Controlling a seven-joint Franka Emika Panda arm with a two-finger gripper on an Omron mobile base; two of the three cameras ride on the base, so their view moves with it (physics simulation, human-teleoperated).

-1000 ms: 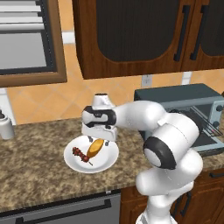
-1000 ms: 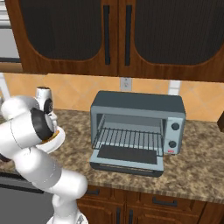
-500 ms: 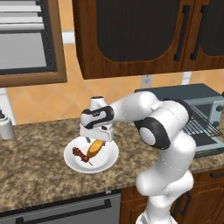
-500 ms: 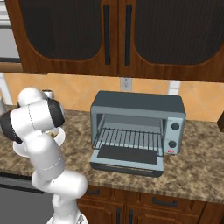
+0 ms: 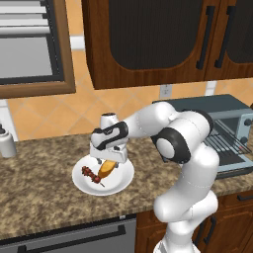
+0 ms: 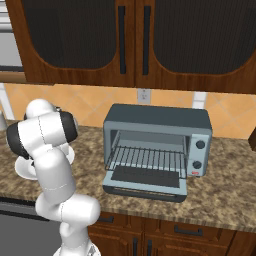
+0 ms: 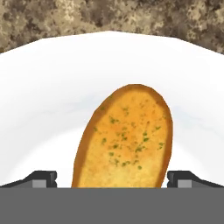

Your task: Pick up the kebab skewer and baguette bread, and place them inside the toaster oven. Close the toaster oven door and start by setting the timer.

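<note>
Baguette bread [image 7: 127, 138] lies on the white plate [image 7: 52, 83], and in the hand view we see it close up: a golden slice flecked with green, its rounded end pointing away from us, with the two dark fingertips [image 7: 41, 178] standing wide apart on either side of its near end. We cannot tell from this view whether they touch it; nothing is gripped.

From the left base view we get what the hand view leaves out: the kebab skewer [image 5: 92, 175] lies on the same plate [image 5: 81, 184] just left of the bread [image 5: 107, 168], the gripper [image 5: 107, 161] hangs right over the bread, and the plate sits on the speckled granite counter [image 5: 39, 197]. A small grey shaker [image 5: 7, 145] stands at the far left of that counter.

From the right base view we see the toaster oven [image 6: 157, 145] whole, well apart from the plate, its door [image 6: 146, 181] dropped flat open, the wire rack [image 6: 147, 159] bare, two dark knobs on the lighter panel at its right and a small red mark below them, too small for us to read. We find no other writing anywhere.
</note>
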